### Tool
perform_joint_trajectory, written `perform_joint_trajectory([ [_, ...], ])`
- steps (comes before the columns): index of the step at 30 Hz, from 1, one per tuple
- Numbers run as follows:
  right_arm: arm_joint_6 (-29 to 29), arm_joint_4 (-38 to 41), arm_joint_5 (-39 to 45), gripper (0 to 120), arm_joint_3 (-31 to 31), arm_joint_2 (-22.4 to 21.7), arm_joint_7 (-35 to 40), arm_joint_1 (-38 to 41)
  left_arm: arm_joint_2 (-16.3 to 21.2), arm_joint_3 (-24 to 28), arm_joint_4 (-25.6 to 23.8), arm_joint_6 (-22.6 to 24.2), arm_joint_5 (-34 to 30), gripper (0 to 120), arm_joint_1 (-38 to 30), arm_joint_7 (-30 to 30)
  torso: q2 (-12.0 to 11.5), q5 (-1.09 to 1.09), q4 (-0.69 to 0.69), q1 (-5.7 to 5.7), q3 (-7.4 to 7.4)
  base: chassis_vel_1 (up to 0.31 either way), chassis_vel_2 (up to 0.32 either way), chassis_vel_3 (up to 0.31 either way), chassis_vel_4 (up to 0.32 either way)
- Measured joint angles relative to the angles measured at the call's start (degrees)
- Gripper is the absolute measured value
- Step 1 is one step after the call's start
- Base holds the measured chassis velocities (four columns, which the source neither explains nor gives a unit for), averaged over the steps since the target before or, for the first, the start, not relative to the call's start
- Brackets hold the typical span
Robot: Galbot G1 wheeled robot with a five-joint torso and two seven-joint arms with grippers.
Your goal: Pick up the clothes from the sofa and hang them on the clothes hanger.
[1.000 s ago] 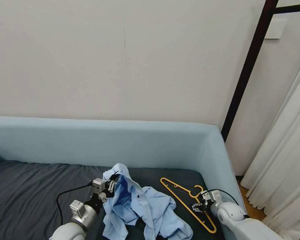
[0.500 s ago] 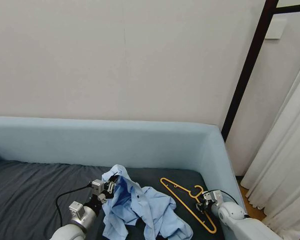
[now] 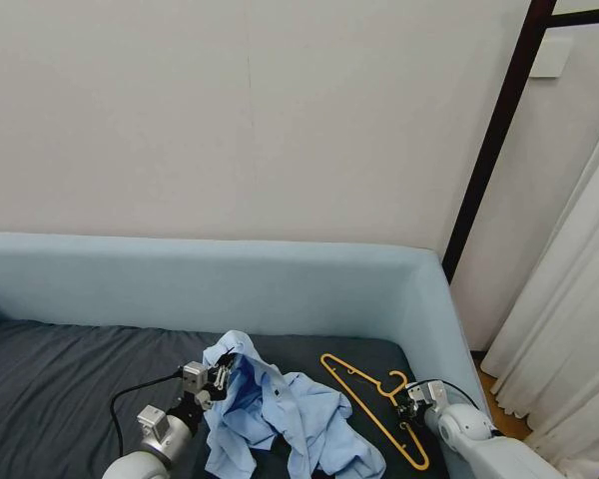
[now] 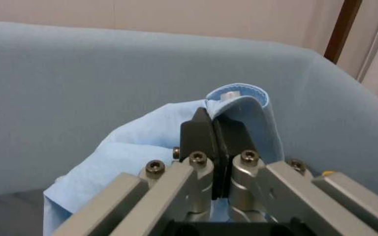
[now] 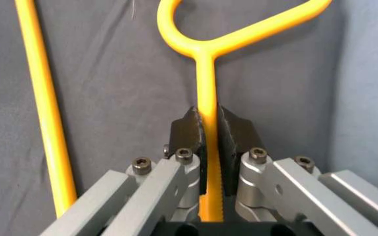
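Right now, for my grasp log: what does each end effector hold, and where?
Left end effector: light blue fabric shirt, pinched near a buttoned edge. Right end effector: orange plastic hanger, by one shoulder arm beside the hook.

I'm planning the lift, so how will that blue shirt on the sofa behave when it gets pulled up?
Likely floppy: the blue shirt lies crumpled in soft folds, so it should drape and trail. Probably light: the left gripper holds a fold up by one thin edge. That pinch might slip.
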Motion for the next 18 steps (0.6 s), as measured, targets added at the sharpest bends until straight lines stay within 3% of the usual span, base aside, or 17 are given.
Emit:
perform_joint_trajectory([
  [6,2.9,7.5,-2.8,4,0.0,-4.7,1.8,-2.4,0.4,0.8,0.3,0.4,0.0,0,-1.6,0.0,0.0,0.0,0.01,0.0,0.0,0.0,0.0,0.0,0.0],
  [11,8.1,15.4,-8.1,4,0.5,-11.1,3.3,-6.2,0.9,1.8,0.8,1.1,-0.4,0,-4.1,-0.1,0.0,0.01,0.0,0.0,0.0,0.0,0.0,0.0,0.0],
  [18,12.2,27.3,-12.9,4,6.8,-17.8,4.9,-14.2,2.9,4.1,0.6,2.8,-2.6,0,-7.7,-0.6,0.0,0.0,0.0,-0.01,-0.01,0.0,0.0,0.0,0.0],
])
